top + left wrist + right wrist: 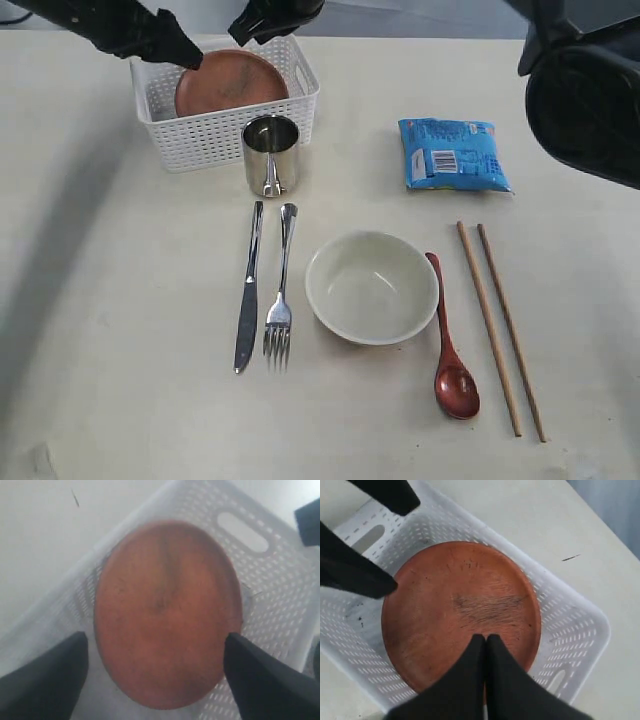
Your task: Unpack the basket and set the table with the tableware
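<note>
The white basket [190,135] stands at the back of the table [120,300], and the reddish-brown plate [232,85] lies tilted inside it. My left gripper [190,52] hangs open at the plate's left side, its fingers [55,675] spread wide on either side of the plate [165,610] without clamping it. My right gripper [486,637] is shut with nothing between its jaws, and its tip is over the plate [455,605]; whether it touches I cannot tell. On the table lie the steel cup [270,155], knife [248,290], fork [280,300], cream bowl [372,287], red spoon [450,345] and two chopsticks [500,325].
A blue snack packet [452,155] lies to the right of the basket. A large dark part of the right arm [585,100] fills the upper right corner. The basket has handle slots [560,680] in its short walls.
</note>
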Robot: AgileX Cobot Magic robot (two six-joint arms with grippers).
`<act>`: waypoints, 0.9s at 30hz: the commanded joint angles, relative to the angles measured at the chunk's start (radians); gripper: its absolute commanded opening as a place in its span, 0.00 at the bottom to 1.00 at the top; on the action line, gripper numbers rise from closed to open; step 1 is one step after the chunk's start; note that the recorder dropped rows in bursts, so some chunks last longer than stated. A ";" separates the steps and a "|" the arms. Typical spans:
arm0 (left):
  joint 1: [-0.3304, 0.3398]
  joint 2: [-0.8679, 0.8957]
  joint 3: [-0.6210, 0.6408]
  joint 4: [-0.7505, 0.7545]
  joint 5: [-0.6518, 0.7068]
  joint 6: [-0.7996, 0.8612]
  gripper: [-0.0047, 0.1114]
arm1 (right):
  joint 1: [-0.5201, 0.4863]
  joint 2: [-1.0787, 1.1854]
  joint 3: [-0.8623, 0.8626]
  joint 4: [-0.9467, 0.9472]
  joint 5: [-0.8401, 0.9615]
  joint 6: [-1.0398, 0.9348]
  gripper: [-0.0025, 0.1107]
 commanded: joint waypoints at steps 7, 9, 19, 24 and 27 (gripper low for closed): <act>-0.051 0.063 -0.053 0.113 -0.096 -0.102 0.65 | -0.006 -0.012 -0.001 0.003 0.003 -0.012 0.02; -0.051 0.063 -0.053 0.149 -0.128 -0.135 0.65 | -0.006 -0.012 -0.001 0.003 0.005 -0.012 0.02; -0.066 0.108 -0.053 0.179 -0.152 -0.182 0.65 | -0.006 -0.012 -0.001 0.012 0.001 -0.012 0.02; -0.071 0.134 -0.053 0.179 -0.149 -0.182 0.64 | -0.006 -0.012 -0.001 0.026 0.001 -0.012 0.02; -0.071 0.138 -0.053 0.179 -0.147 -0.182 0.64 | -0.006 -0.012 -0.001 0.026 0.001 -0.012 0.02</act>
